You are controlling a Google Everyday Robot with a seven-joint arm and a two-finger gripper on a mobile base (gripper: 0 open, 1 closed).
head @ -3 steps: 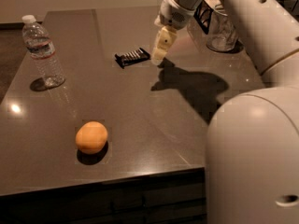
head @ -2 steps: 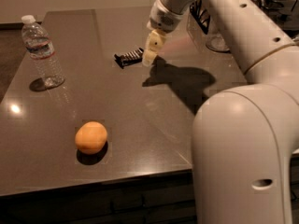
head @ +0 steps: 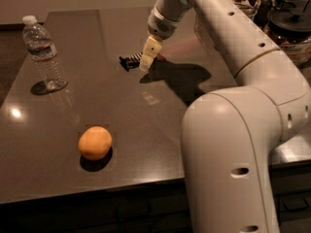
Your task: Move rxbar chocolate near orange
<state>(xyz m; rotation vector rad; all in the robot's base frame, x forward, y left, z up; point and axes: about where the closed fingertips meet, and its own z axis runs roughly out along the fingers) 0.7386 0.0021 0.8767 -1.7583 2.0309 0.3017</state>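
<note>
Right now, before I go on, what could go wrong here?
The hand is at the right end of the flat black striped bar, off its middle, so it may shove it aside. The round orange fruit lies near the dark table's front edge; a nudge might roll it off.

Gripper (head: 145,66), at the right end of the rxbar chocolate (head: 129,61), hides that end; contact cannot be told. Robot arm (head: 233,144) is cut off by the lower edge, and containers (head: 291,23) by the upper right edge.

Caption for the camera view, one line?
Hand at the rxbar chocolate, far side of the table; orange near the front edge.
</note>
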